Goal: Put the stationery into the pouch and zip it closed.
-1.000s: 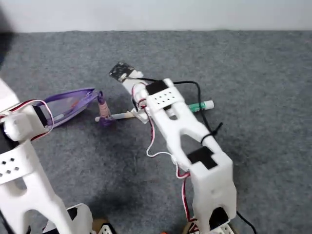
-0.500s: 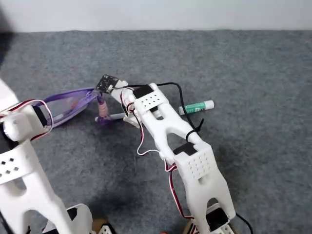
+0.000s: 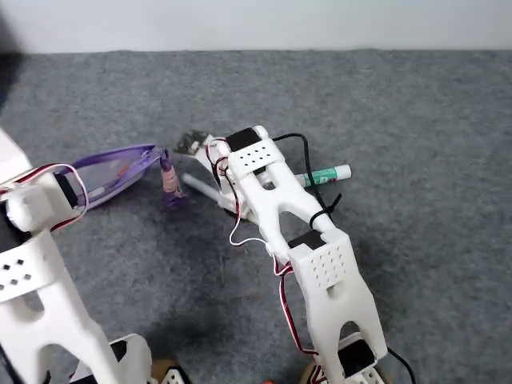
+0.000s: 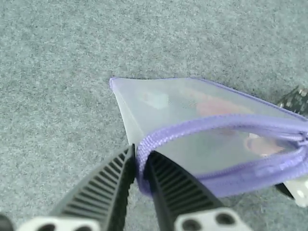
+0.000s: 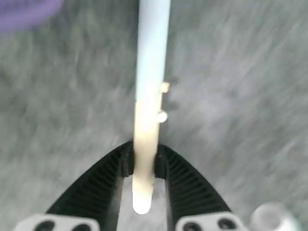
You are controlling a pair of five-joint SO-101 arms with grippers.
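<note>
The right gripper [image 5: 143,164], fingers clamped on the pen [image 3: 200,189], has moved back toward my base, and the pen's tip now angles near the pouch's mouth. The left gripper [image 4: 138,167] has its fingers pinched on the pouch's corner. Insertion looks next. A marker [image 3: 324,174] waits well away from the pouch.

One clear pouch [image 4: 192,120] with purple trim. Two stationery pieces: one white pen [image 5: 151,72], one green and white marker [image 3: 324,174]. Two grippers, both mine: left gripper [image 4: 138,156] and right gripper [image 5: 143,154].
</note>
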